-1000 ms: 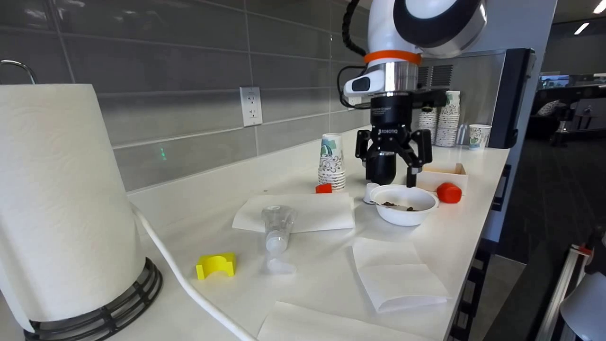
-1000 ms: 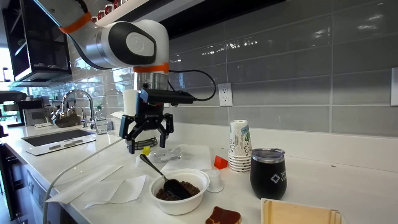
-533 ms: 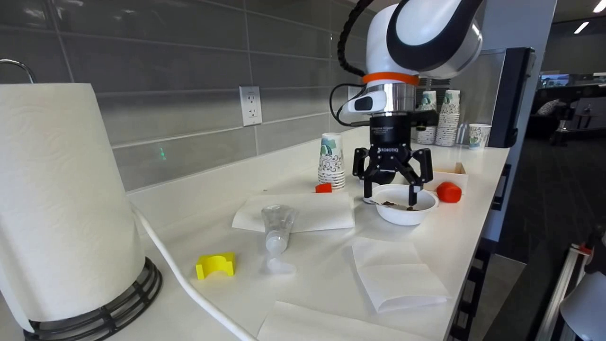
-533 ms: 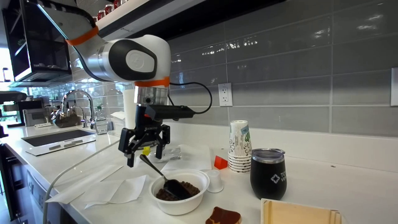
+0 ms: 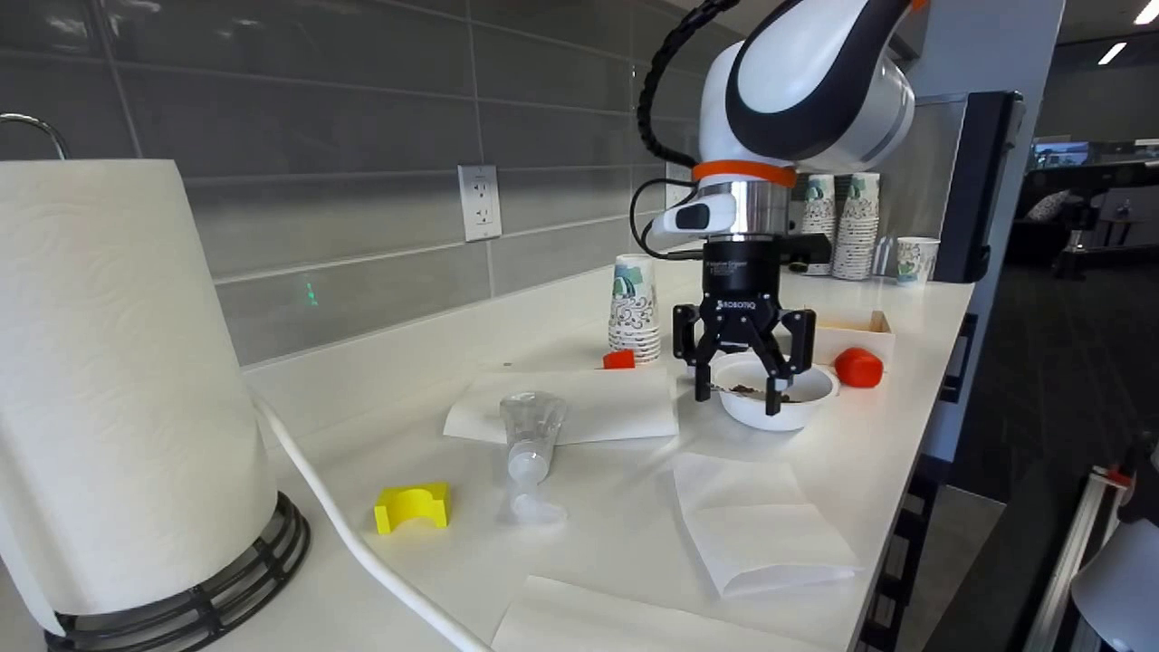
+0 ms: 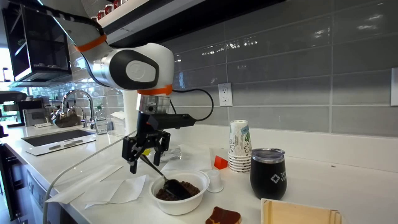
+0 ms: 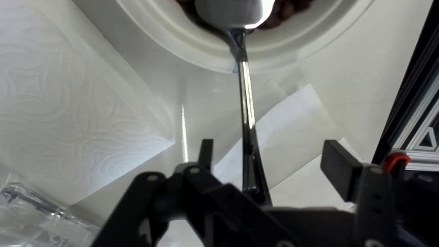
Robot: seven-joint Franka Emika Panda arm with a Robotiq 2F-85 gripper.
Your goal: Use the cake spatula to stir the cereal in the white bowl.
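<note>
Pointing tool [image 6: 145,164] downward, arm [image 6: 140,67] bends over counter [image 6: 311,180], jaws parted either side of cake spatula handle [image 7: 248,120].

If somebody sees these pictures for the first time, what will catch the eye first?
Probably the open black gripper, with the cake spatula showing between its jaws in the wrist view. Then the white bowl of brown cereal on the counter. An exterior view also has a big paper towel roll at its left edge.
</note>
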